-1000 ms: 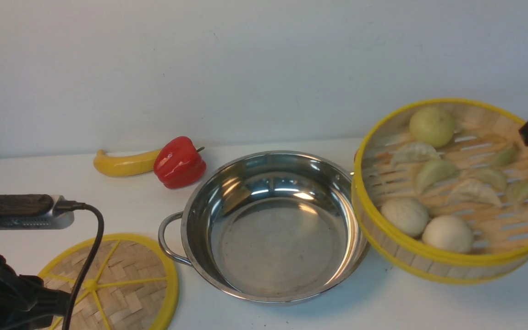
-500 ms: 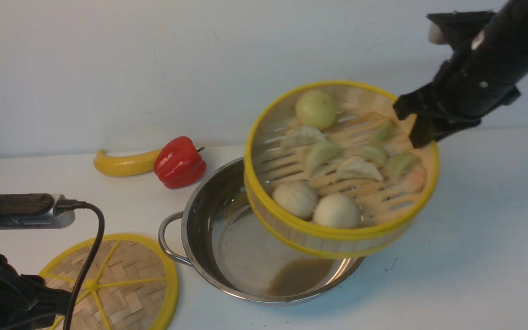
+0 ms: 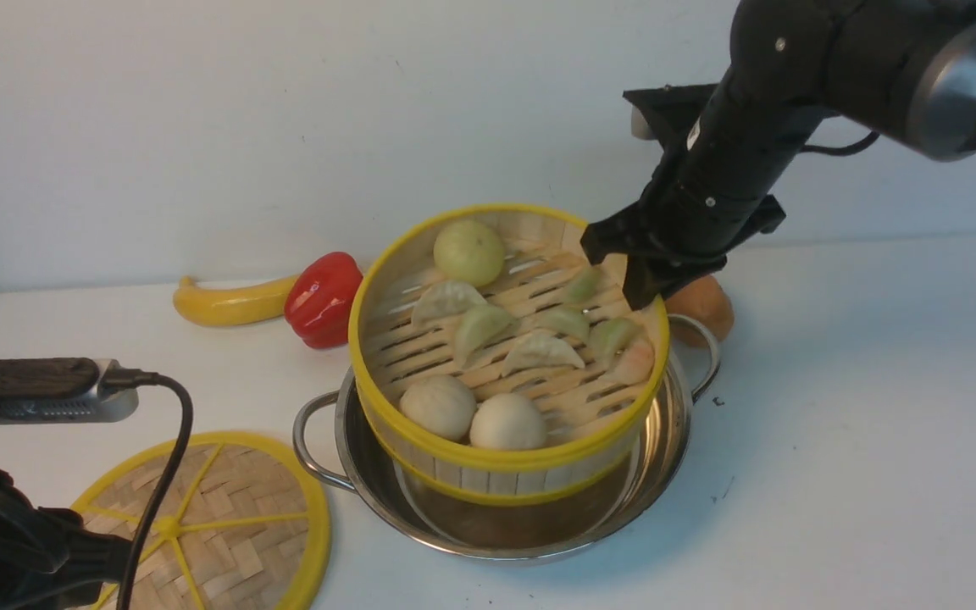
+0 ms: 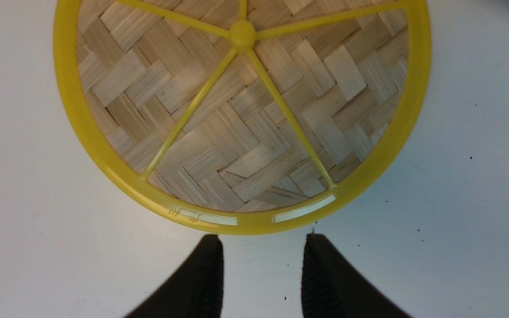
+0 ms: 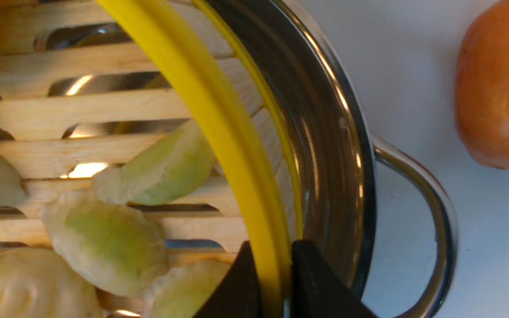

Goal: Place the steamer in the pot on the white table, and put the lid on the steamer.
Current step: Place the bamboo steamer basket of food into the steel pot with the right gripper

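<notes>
The steamer (image 3: 454, 474) hangs tilted in the pot (image 3: 657, 474) at the middle of the worktop (image 3: 835, 424), with the right claw (image 3: 639, 284) pinched shut on its right rim — one thin hold on a loaded basket. Released now, it may drop cocked, catch the pot's wall or spill dumplings (image 3: 539, 349). The left claw (image 4: 261, 274) stands open and empty — just beside the lid (image 4: 245, 123) at the near-left corner.

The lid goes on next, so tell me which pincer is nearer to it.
Left. The left pincer hangs open just short of the lid, not touching. The right pincer is far off, shut on the rim of the steamer at the pot.
</notes>
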You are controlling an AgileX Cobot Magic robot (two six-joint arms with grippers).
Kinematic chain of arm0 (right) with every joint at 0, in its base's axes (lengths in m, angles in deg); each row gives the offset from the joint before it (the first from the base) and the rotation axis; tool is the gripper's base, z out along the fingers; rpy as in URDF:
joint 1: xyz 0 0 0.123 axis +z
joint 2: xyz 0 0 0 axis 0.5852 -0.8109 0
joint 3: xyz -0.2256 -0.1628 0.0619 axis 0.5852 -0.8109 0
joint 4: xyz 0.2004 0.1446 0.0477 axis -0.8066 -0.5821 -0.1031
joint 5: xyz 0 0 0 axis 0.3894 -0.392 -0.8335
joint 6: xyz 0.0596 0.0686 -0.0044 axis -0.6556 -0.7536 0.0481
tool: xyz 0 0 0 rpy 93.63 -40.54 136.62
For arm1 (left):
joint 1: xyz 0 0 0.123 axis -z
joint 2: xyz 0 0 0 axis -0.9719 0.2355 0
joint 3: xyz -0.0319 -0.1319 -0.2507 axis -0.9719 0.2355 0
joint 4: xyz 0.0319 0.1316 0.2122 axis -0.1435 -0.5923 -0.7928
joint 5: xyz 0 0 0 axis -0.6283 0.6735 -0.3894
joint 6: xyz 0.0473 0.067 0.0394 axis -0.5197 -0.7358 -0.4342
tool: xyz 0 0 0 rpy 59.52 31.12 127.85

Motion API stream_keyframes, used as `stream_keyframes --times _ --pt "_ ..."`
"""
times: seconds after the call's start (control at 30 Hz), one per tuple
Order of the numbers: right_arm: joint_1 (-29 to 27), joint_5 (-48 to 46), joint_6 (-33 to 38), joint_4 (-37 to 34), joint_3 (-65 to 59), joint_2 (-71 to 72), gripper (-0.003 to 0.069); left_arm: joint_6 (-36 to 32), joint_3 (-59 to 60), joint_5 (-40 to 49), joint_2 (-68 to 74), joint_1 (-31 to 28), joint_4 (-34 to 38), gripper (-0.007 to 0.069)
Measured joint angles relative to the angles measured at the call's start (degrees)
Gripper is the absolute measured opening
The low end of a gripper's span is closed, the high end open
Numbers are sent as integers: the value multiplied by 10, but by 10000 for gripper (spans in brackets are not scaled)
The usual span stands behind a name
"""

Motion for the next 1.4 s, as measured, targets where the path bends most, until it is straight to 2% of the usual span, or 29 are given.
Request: stream_keyframes --times 0.87,1.4 --pt "1 4 24 4 13 -82 73 0 0 -4 0 0 1 242" --pt "15 2 31 7 86 -128 73 0 0 -6 0 0 1 242"
